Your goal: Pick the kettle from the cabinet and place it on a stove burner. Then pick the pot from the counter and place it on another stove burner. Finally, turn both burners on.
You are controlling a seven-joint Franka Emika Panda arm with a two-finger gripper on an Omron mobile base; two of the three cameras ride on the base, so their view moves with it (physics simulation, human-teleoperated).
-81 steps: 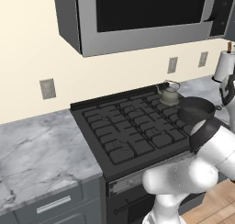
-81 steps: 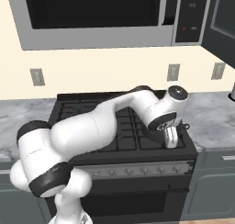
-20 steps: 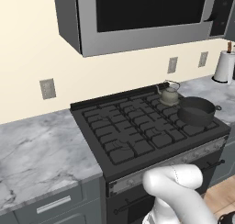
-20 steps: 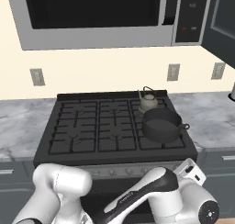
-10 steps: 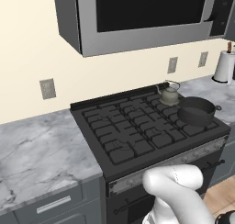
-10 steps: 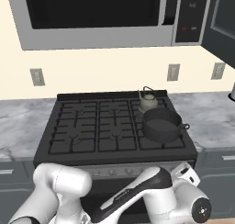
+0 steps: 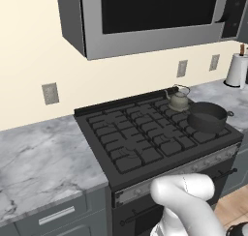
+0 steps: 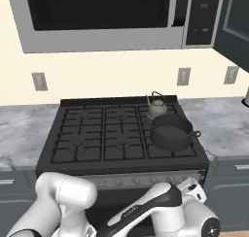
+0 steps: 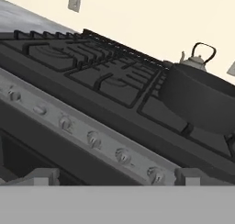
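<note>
Black cast-iron grates cover the stove burners [image 7: 145, 133] of a gas cooktop set into the white-grey marble counter [image 7: 43, 155]; the grey-olive kettle [image 7: 178, 99] stands upright on the rear right burner, its thin arched handle up and its spout curving off to one side; just in front of it, on the front right burner, sits the dark charcoal pot [image 7: 207, 116], wide and low, with a small loop handle showing at its side; in the right base view the kettle [image 8: 156, 106] is seen just behind the pot [image 8: 171, 131], the two close together but whether they touch cannot be told; a row of round knobs [image 9: 94, 138] runs along the silver front panel of the stove, below the grates; in the hand view the camera sits low before this panel, looking slightly down and across the cooktop, with the pot [image 9: 197, 99] looming near at the right and the kettle [image 9: 196, 58] small behind it; the gripper [image 9: 114, 179] points forward in front of the stove, close to the knobs, its jaws set wide apart and empty; a silver-framed microwave [image 8: 102, 17] hangs over the stove; a white paper towel roll [image 7: 236, 69] stands on the counter at the far right; wall outlets [image 7: 50, 93] dot the cream wall behind.
</note>
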